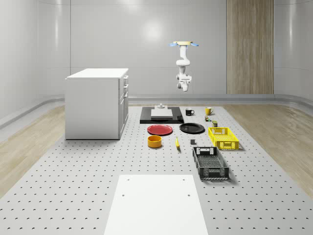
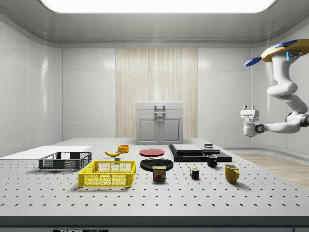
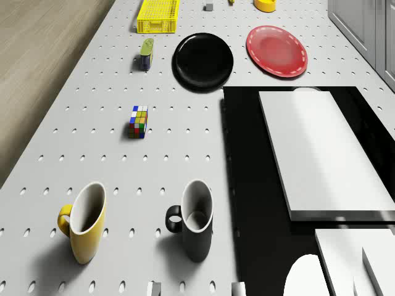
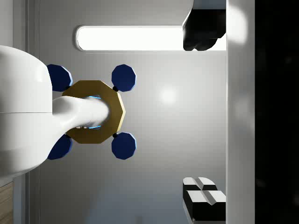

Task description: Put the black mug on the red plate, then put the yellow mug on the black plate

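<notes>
Drone [image 1: 184,44]: hovers high above the table's [image 1: 73,196] far end.
Mugs: black mug [image 3: 196,220] just beside yellow mug [image 3: 85,223], both upright on the table.
Plates: red plate [image 3: 277,51] beside black plate [image 3: 203,60], well apart from the mugs.
Cube [image 3: 139,121]: between mugs and plates.

- Drone [image 1: 184,44] hovers high above the far end of the table [image 1: 73,196], arm hanging down; gripper [image 1: 184,87] well above the black mug [image 1: 189,112].
- Yellow mug [image 1: 208,111] just beside the black mug, toward the view's right.
- Black plate [image 1: 191,128] in front of the black mug; red plate [image 1: 160,129] left of that plate.
- White cabinet [image 1: 95,103] far left of the mug.
</notes>
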`<state>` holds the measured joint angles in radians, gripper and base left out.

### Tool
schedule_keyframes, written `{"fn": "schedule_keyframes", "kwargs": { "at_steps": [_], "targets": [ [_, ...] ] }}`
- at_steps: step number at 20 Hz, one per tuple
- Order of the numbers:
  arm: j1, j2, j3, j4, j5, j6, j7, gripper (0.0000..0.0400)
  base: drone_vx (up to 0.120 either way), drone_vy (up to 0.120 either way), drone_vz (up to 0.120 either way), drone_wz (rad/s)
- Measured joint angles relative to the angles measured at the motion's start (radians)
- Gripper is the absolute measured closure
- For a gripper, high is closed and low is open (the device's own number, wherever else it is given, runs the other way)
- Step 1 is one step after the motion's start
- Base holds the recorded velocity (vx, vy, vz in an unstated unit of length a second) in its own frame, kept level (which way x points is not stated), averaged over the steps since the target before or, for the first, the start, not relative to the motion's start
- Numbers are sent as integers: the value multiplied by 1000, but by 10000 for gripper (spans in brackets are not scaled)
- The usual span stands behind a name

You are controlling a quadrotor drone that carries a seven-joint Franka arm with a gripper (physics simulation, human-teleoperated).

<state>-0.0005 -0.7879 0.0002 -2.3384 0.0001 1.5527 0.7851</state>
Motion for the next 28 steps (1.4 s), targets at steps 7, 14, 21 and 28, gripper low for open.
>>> {"fn": "schedule_keyframes", "kwargs": {
  "at_steps": [7,14,21,28],
  "targets": [
    [-3,33,2,149,1,-111,-2,0,0,0,0,0],
    [-5,73,3,258,2,-174,-2,0,0,0,0,0],
    [-6,85,4,291,2,-190,-3,0,80,0,0,0],
    [-7,85,4,296,2,-189,-3,0,120,-46,0,0]
  ]
}}
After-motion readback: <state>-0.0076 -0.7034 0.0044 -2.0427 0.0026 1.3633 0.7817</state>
